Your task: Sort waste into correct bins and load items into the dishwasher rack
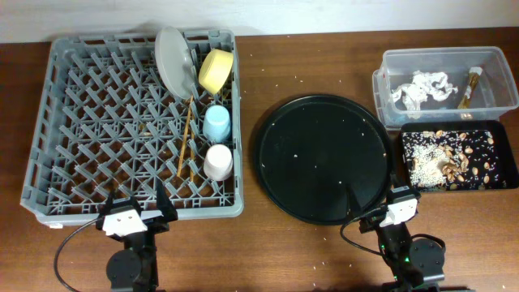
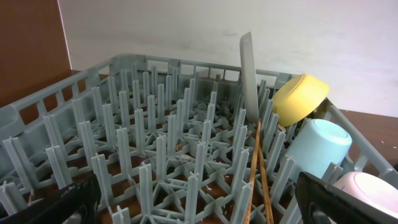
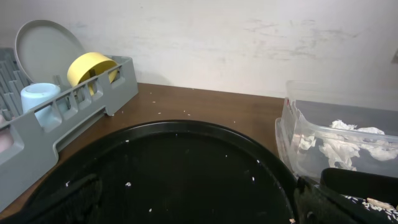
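While both arms sit at the near edge of the table (image 1: 251, 243), the sorting looks close to finished, judging by how things lie. On the left is the dishwasher rack (image 1: 81, 122), a large grey crate of upright pegs. Along its right side stand the grey plate (image 1: 174, 58) on edge, the yellow bowl (image 1: 216, 70) tilted beside it, then the light blue cup (image 1: 216, 123) and the pinkish-white cup (image 1: 218, 161). The chopsticks (image 1: 186, 134) lie slanted among the pegs just left of the cups.

On the far right, the clear tub (image 1: 495, 61) holds the napkins (image 1: 422, 88) and the brown wrapper stick (image 1: 470, 85). Just in front of it, the flat black tray (image 1: 503, 182) holds the rice grains and brownish bits (image 1: 442, 162). Between rack and bins lies a round black tray (image 1: 324, 158) dotted with a few white specks.

The left gripper (image 1: 135, 203) hovers at the rack's near wall, jaws spread wide and holding nothing. The right gripper (image 1: 399, 203) sits over the round tray's near rim, close to the flat tray, also wide open and empty.

Several risks stand out. The left fingers are close enough to the rack wall that a careless move could jolt it and tip the plate or roll the cups. The thin chopsticks could slip through the lattice floor. A sideways sweep by the right arm could clip the shallow flat tray and scatter rice over the table.
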